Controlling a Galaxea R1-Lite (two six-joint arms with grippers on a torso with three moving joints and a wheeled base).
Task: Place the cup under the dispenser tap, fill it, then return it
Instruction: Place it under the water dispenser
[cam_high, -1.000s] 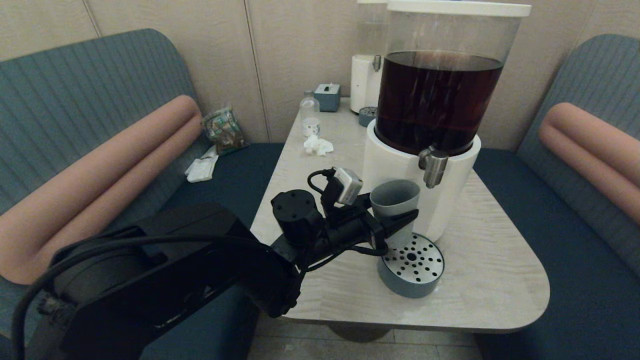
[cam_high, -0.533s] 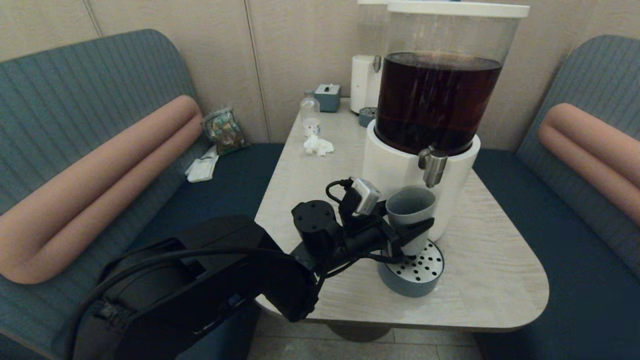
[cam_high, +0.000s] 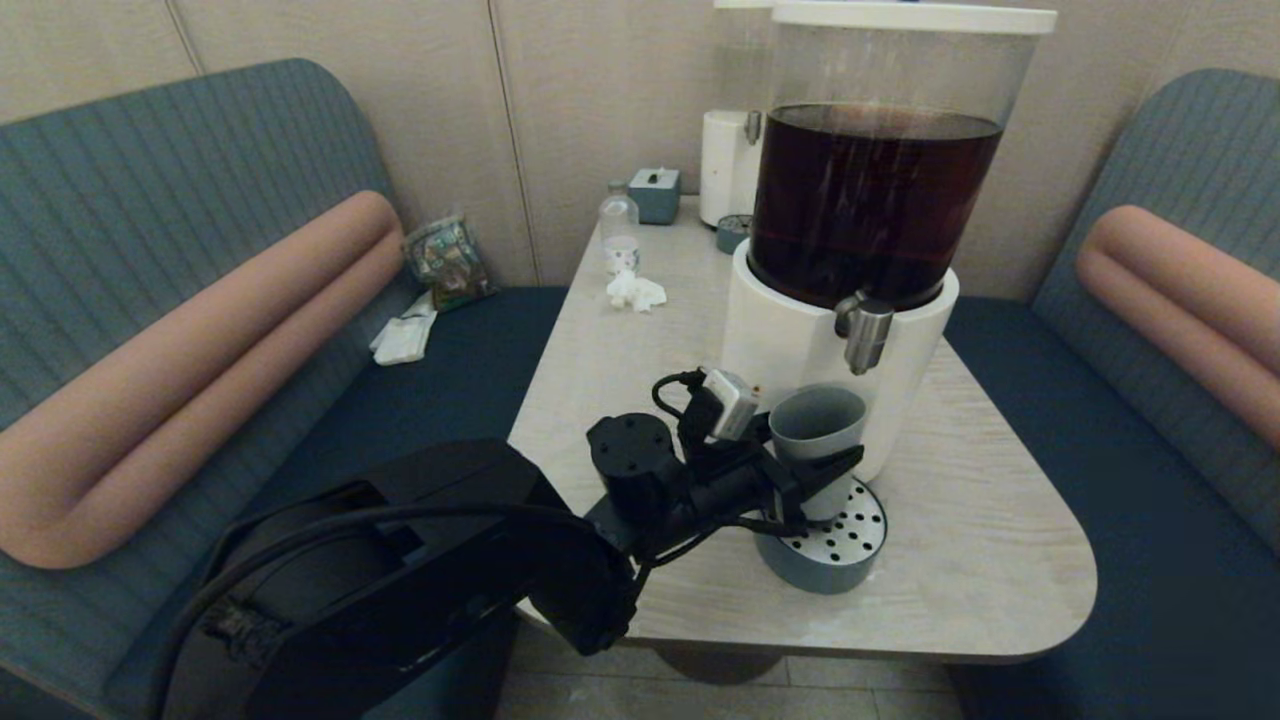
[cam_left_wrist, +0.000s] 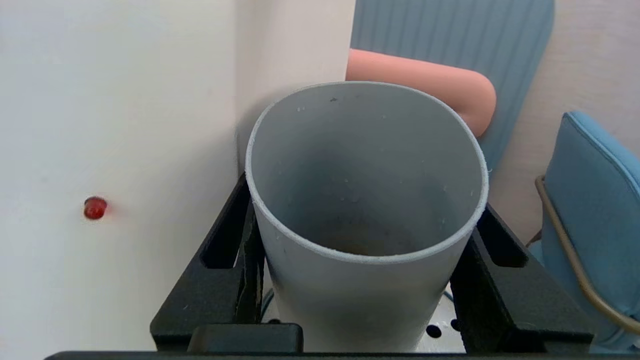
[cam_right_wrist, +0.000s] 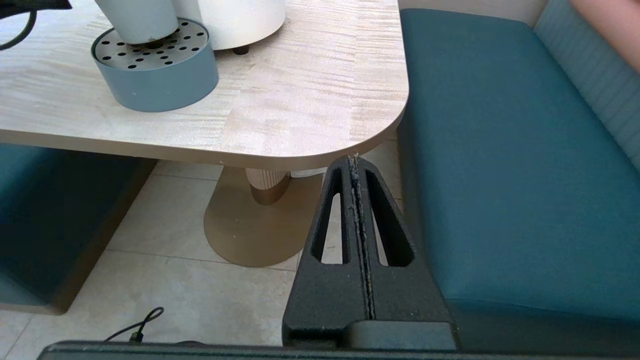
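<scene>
The grey-blue cup (cam_high: 817, 428) stands upright in my left gripper (cam_high: 812, 462), whose black fingers (cam_left_wrist: 225, 280) press on both of its sides. In the left wrist view the cup (cam_left_wrist: 365, 200) shows only a faint brownish trace at its bottom. Its base is at or just above the perforated top of the round blue-grey tray (cam_high: 835, 560). The steel dispenser tap (cam_high: 862, 332) hangs above the cup's rim and slightly to its right, on the white base (cam_high: 775, 345) under the tank of dark liquid. My right gripper (cam_right_wrist: 354, 162) is shut and empty, low beside the table's near right corner.
A smaller white dispenser (cam_high: 728, 165), a clear bottle (cam_high: 619, 232), a crumpled tissue (cam_high: 635, 291) and a small grey box (cam_high: 655, 193) stand at the table's far end. Blue benches flank the table (cam_high: 990, 520). The white base is close behind the cup.
My left gripper has carried the cup to the right, towards the tap, and then lowered it slightly onto the tray. Its grip is the same.
</scene>
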